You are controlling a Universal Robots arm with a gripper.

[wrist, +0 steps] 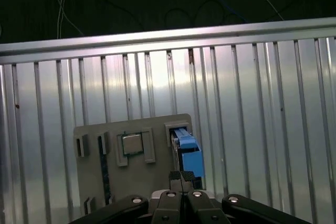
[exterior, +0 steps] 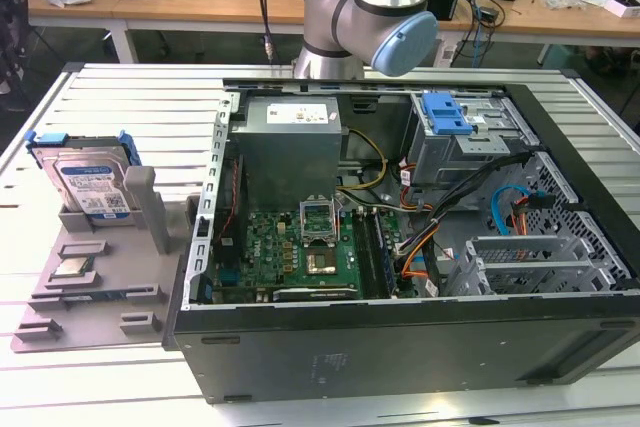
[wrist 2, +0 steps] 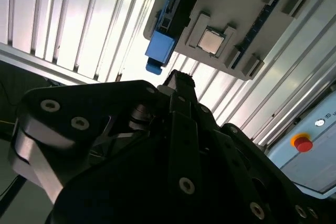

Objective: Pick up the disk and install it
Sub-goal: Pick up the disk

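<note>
Exterior view: you have the arm (exterior: 372, 7) at the far side of an open computer case (exterior: 400, 247), which lies on a slatted table (exterior: 130, 107). Item one, the disk (exterior: 88, 185): it stands upright on edge in a slot of the grey holder (exterior: 100, 277), at the exterior view's left and well apart from the case, with its label facing the camera and its blue caddy framing it. Item two, a small square chip (exterior: 74, 267), lies flat in a recess of the same holder, nearer the camera than the disk. Item three, inside the case: a green motherboard (exterior: 300, 247) and, at the far corner on the exterior view's right, a blue latch (exterior: 445, 112) on a silver cage. Second wrist view: you see the gripper (wrist 2: 177, 80) from behind its black body, jaws brought together with nothing between them. Beyond its tip the disk (wrist 2: 160, 45) shows edge-on, its blue caddy end nearest, and the chip (wrist 2: 211, 40) sits just beside it in the holder (wrist 2: 247, 3). A red button (wrist 2: 302, 142) sits on a pale box near the table's edge. First wrist view: the gripper (wrist: 181, 176) is closed and empty, its tips pointing at the disk (wrist: 188, 148), clear of it; the chip (wrist: 131, 144) lies beside the disk in the holder (wrist: 105, 182).
</note>
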